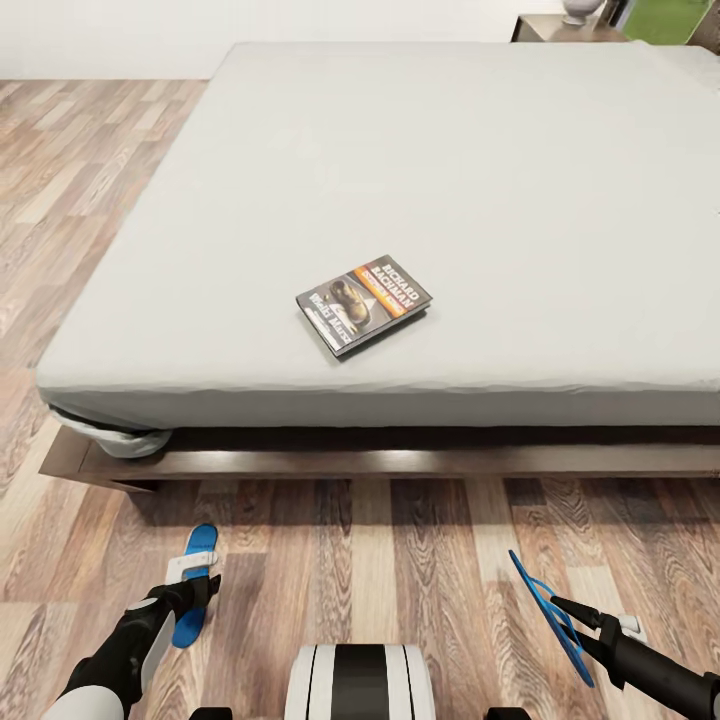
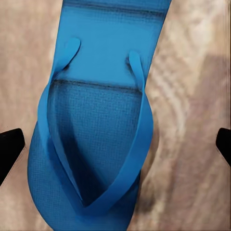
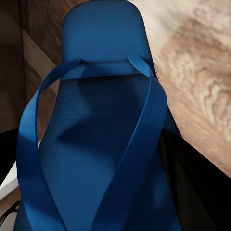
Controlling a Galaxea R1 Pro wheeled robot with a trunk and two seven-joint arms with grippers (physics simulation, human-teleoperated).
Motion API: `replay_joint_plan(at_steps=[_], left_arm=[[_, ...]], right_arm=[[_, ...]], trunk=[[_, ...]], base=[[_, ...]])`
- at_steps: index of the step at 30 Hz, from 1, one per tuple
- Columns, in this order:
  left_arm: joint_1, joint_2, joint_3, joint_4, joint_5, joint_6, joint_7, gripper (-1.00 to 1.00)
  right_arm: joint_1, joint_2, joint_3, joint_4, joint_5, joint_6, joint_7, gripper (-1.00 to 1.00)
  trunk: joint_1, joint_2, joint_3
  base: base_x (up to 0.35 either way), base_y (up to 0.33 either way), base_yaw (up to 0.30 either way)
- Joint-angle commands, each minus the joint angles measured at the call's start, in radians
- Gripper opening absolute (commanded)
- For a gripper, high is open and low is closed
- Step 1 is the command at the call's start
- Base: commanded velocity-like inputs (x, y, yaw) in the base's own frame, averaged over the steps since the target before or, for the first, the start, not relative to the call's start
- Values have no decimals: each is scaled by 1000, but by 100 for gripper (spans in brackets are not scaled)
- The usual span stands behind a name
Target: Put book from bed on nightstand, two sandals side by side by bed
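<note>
The book [image 1: 363, 303] lies flat on the bed's grey mattress [image 1: 450, 160], near its front edge. One blue sandal [image 1: 199, 543] rests flat on the wood floor in front of the bed. My left gripper [image 1: 200, 592] hovers right over it, open. In the left wrist view the fingertips [image 2: 10, 144] stand wide on either side of this sandal [image 2: 96, 144]. The other sandal [image 1: 547, 612] hangs tilted on edge above the floor, with my right gripper [image 1: 578, 612] shut on it. Up close, that sandal [image 3: 96, 144] lies against a dark finger [image 3: 197, 187].
The bed's dark wooden frame [image 1: 400, 462] juts out low along the floor ahead. A dark nightstand [image 1: 555, 30] with a grey object [image 1: 580, 10] on it stands at the far right corner. Plank floor runs along the bed's left side. My white base [image 1: 360, 680] sits between the arms.
</note>
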Motion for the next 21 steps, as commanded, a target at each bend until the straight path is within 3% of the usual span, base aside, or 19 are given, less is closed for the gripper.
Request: replay_joint_plan(at_steps=[1, 16, 21], left_arm=[[0, -1, 5, -2, -10, 6, -6, 100], [0, -1, 5, -2, -7, 8, -10, 100], [0, 3, 5, -5, -3, 8, -18, 100]], right_arm=[[0, 0, -1, 0, -1, 5, 0, -100], [0, 0, -1, 0, -1, 5, 0, -100], [0, 0, -1, 0, -1, 5, 0, -100]], trunk=[[-1, 0, 3], [-7, 4, 61], [-7, 4, 61]], base=[[0, 0, 0], [0, 0, 0], [0, 0, 0]])
